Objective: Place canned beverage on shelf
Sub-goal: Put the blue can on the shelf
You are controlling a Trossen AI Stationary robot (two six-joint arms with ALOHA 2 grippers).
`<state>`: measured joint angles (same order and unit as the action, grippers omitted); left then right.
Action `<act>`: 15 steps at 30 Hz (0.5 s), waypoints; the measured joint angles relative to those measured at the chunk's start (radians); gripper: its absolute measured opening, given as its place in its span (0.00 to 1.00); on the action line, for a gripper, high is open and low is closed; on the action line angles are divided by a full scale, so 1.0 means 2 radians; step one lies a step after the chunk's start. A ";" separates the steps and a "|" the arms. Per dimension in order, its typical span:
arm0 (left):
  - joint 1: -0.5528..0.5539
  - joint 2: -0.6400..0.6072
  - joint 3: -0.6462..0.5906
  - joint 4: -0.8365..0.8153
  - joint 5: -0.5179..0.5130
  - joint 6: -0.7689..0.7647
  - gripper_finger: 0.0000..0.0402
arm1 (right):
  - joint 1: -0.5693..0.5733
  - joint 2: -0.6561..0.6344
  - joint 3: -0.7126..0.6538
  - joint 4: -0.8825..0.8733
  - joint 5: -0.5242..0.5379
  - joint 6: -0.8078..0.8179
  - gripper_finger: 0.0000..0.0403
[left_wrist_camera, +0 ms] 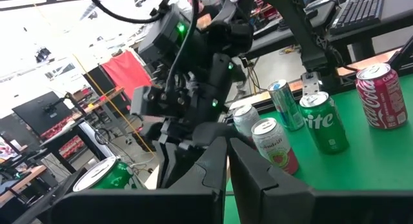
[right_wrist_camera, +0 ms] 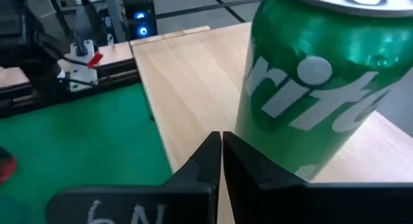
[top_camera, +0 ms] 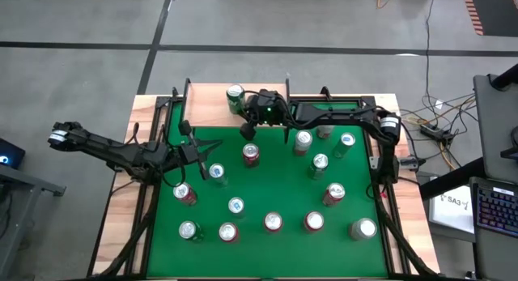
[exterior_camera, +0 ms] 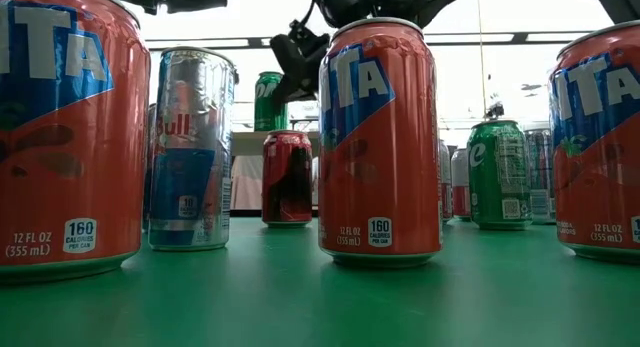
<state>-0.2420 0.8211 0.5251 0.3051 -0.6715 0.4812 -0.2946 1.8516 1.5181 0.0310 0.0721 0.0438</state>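
A green Sprite can (right_wrist_camera: 316, 88) stands upright on its base on the light-wood shelf (right_wrist_camera: 187, 75) at the table's far edge. The high view shows the same can (top_camera: 235, 95) on the shelf (top_camera: 206, 95). My right gripper (right_wrist_camera: 221, 139) is shut and hovers over the board close beside the can's lower side. In the high view the right gripper (top_camera: 248, 121) reaches in from the table's right. My left gripper (left_wrist_camera: 227, 161) is shut on nothing, held level above the table's left part (top_camera: 202, 150). My right gripper's shut fingers (right_wrist_camera: 248, 162) stand right beside the Sprite can's lower side wall (right_wrist_camera: 271, 140), coming level from the table's right. Whether they touch the can I cannot tell. The can stands upright on the shelf board.
Several cans stand on the green table (top_camera: 283, 192): red ones (top_camera: 251, 154), silver ones (top_camera: 363, 228) and green ones (top_camera: 319, 163). In the low view big orange cans (exterior_camera: 380, 137) fill the near edge. Black frame rails (top_camera: 340, 99) run along the far edge.
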 joint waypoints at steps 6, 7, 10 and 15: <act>0.000 0.000 0.000 0.000 0.000 0.000 0.01 | -0.005 0.006 0.000 0.022 0.003 -0.001 0.02; 0.000 0.000 0.000 0.000 0.000 0.000 0.01 | -0.006 0.006 0.000 0.024 0.003 -0.002 0.02; 0.000 0.000 0.000 0.000 0.000 0.000 0.01 | -0.010 0.006 0.000 0.032 0.003 -0.002 0.02; 0.000 0.000 0.000 0.000 0.000 0.000 0.01 | -0.014 0.006 0.000 0.036 0.003 -0.005 0.02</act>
<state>-0.2420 0.8211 0.5251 0.3046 -0.6716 0.4816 -0.3236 1.8633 1.5177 0.1030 0.0789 0.0333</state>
